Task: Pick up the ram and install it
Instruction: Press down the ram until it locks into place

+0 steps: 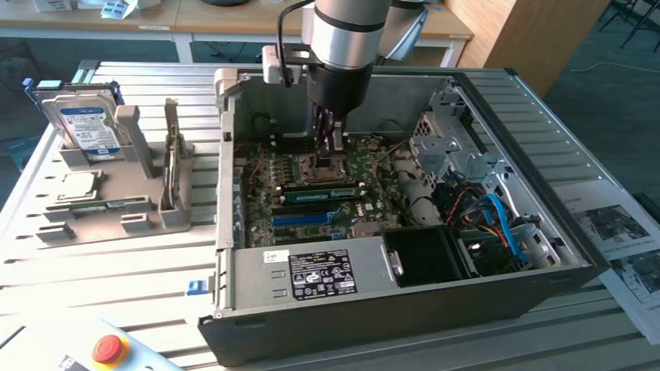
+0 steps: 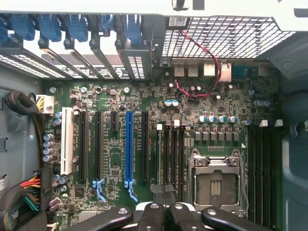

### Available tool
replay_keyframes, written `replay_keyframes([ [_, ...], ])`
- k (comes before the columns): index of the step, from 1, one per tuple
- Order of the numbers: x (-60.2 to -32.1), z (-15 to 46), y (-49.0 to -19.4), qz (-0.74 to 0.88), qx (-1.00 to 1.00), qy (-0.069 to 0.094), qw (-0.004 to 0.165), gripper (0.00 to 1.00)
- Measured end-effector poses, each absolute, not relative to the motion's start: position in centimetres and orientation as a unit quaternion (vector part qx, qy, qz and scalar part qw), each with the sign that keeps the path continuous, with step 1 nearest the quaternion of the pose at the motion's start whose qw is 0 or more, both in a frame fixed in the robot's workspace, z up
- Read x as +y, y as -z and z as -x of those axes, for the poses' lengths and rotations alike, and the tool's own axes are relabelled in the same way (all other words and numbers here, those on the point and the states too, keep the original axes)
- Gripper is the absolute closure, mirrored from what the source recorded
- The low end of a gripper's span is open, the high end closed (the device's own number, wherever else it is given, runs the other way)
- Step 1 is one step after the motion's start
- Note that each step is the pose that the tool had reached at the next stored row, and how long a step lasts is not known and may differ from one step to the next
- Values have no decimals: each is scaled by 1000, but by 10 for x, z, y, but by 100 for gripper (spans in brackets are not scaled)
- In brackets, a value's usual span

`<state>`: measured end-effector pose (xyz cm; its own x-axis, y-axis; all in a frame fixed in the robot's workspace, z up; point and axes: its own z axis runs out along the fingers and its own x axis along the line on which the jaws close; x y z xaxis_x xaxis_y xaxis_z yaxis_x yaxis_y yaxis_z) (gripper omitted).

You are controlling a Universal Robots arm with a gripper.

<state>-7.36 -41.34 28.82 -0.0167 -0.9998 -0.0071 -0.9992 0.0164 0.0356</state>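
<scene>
Inside the open computer case (image 1: 413, 309), the gripper (image 1: 335, 151) hangs over the motherboard (image 2: 115, 163), jaws clenched. The ram (image 1: 321, 193) lies seated just near of it. The wrist view reveals a blue slot (image 2: 129, 147); label text is unreadable.

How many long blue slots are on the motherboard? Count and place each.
1: the long blue plastic slot, between a short black slot and a long black slot; others may be hidden.

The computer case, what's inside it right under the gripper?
Inside the computer case, the shut gripper hangs over the green motherboard, beside the empty CPU socket. A ram stick lies nearby. The gripper covers whatever lies directly beneath its fingertips.
</scene>
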Motion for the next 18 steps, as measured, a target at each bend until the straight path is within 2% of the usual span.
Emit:
replay_keyframes([
  [18,-413,74,-296,-701,-713,15,10,90],
])
